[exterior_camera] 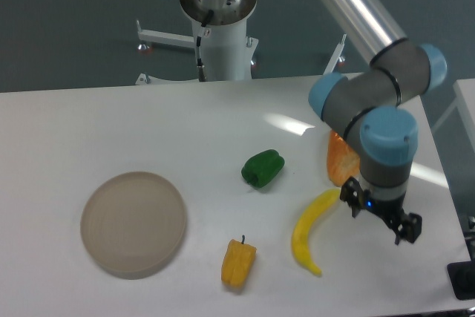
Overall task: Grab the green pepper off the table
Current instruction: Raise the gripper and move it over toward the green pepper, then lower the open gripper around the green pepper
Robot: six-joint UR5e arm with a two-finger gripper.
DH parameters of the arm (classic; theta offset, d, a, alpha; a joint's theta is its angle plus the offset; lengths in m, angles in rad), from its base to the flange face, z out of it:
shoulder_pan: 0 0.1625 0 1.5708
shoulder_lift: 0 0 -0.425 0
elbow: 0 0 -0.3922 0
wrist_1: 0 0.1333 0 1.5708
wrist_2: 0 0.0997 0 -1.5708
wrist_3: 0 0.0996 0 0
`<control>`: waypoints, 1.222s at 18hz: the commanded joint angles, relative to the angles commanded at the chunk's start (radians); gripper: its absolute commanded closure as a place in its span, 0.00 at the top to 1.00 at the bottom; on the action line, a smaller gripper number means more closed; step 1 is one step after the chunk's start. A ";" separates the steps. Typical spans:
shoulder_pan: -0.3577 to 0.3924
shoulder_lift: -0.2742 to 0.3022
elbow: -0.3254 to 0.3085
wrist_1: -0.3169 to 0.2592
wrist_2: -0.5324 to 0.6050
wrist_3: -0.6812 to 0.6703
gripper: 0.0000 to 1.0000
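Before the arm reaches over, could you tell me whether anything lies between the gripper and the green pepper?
The top end of the yellow banana lies just left of the gripper, roughly on the line to the green pepper. Moving above the table, the gripper would probably pass over it.

No lettering, label, brand mark, number or sign can be read anywhere in this view, neither on the grey and light-blue robot arm (371,109), nor on the flat white surface (111,124), nor on any of the items lying on it.
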 joint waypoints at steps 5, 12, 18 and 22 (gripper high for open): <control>0.000 0.098 -0.133 -0.023 -0.083 -0.006 1.00; 0.023 0.217 -0.368 -0.003 -0.247 -0.008 1.00; 0.023 0.256 -0.502 0.070 -0.308 -0.011 1.00; 0.019 0.278 -0.582 0.133 -0.316 -0.021 1.00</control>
